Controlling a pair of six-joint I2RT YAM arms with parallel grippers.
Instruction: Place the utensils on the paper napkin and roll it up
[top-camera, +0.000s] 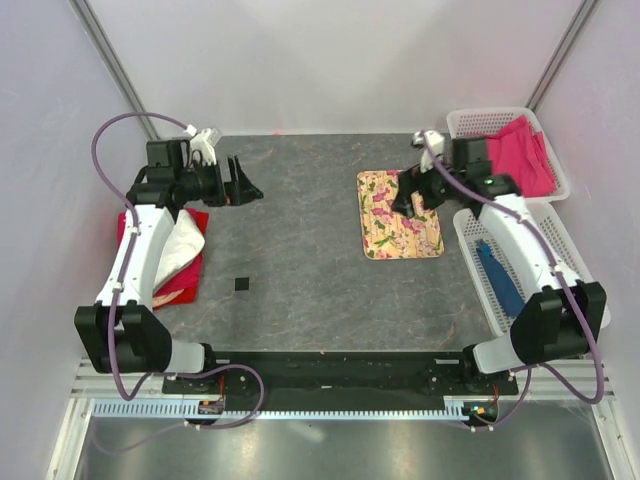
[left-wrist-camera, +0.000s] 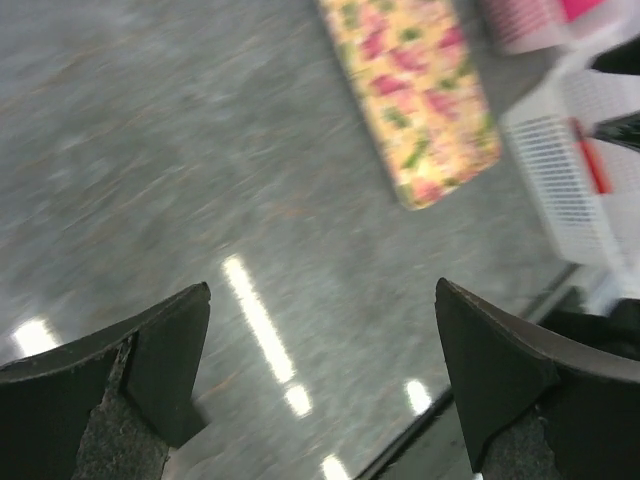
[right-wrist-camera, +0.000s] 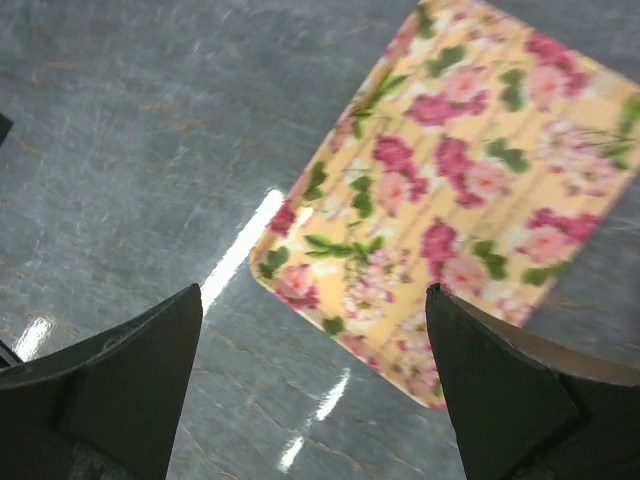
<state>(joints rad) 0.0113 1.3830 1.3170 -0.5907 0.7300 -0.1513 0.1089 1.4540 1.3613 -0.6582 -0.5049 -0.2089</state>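
Note:
The floral mat (top-camera: 400, 213) lies flat at the right of the grey table (top-camera: 300, 270). My right gripper (top-camera: 412, 200) hangs open well above the mat; in the right wrist view the mat (right-wrist-camera: 460, 200) fills the upper right and nothing is between the fingers of the gripper (right-wrist-camera: 315, 330). My left gripper (top-camera: 245, 180) is open over bare table at the far left, pointing toward the mat (left-wrist-camera: 415, 95), with nothing in this gripper (left-wrist-camera: 322, 330) either. A long blue item, probably the utensils (top-camera: 497, 277), lies in the near white basket (top-camera: 475, 255). Red and white napkins (top-camera: 180, 250) are stacked under the left arm.
A second white basket (top-camera: 470, 122) at the back right holds pink cloth (top-camera: 520, 150). A small black square (top-camera: 240, 284) lies on the table left of centre. The left wrist view shows a red-handled tool (left-wrist-camera: 592, 165) in a white basket (left-wrist-camera: 560, 190). White walls enclose the table.

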